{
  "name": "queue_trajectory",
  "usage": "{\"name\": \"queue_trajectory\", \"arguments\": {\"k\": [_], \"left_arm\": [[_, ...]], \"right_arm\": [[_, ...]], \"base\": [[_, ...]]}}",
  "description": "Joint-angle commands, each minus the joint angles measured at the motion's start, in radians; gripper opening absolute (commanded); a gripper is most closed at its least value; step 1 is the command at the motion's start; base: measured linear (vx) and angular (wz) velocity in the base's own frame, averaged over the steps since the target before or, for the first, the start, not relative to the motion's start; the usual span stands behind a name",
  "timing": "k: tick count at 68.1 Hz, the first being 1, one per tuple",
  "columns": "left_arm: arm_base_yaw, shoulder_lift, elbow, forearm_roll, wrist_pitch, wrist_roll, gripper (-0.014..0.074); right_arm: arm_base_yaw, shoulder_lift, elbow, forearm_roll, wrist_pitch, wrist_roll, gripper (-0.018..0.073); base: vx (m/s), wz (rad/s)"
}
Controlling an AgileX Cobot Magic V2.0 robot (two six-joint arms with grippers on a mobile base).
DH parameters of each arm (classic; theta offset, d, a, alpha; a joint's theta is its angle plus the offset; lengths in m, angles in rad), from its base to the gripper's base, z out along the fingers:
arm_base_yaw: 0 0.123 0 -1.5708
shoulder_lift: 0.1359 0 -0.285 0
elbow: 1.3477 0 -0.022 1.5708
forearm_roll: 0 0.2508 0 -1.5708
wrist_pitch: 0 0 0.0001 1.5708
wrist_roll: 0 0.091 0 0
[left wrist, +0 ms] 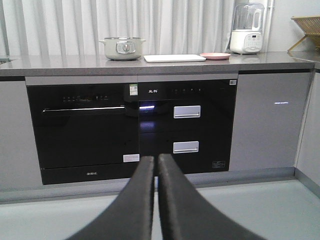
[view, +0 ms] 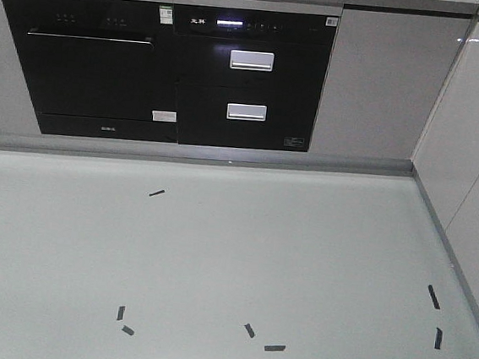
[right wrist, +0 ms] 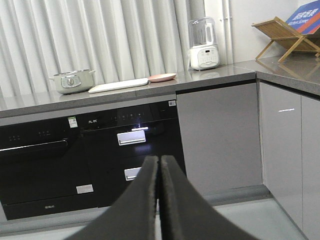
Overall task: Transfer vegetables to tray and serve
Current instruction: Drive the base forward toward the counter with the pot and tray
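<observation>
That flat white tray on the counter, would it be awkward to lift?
Probably light and stiff: the tray looks thin and flat. It lies low on the counter, so getting under its rim may be fiddly. Long and shallow, it might tilt if gripped at one end.

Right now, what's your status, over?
Left gripper shut, empty; right gripper same. Tray on counter, between pot and pink plate. Vegetables not in view.

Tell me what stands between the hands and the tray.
Nothing visible does. The left hand and right hand, both shut, face the counter across floor bearing only flat tape strips. The tray lies on the counter between pot and pink plate. No vegetables show.
</observation>
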Motion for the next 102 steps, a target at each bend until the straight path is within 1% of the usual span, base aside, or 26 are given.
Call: {"name": "queue_trajectory", "arguments": {"k": [1,42,102], "left_arm": [[0.003,-0.015,0.027,-0.008,-0.071,-0.007,-0.0006],[0.003,-0.015,0.027,-0.008,-0.071,-0.007,-0.0006],[0.003,-0.015,0.027,-0.008,-0.071,-0.007,-0.0006]], "right_arm": [[-0.002,0.01,0.016,-0.007,-0.078,-0.01,-0.0006],[-0.002,0.01,0.016,-0.007,-0.078,-0.01,-0.0006],[-0.002,0.01,0.016,-0.007,-0.078,-0.01,-0.0006]], "base": [[0.09,0.02],[0.13,-0.04],[0.12,0.11]]}}
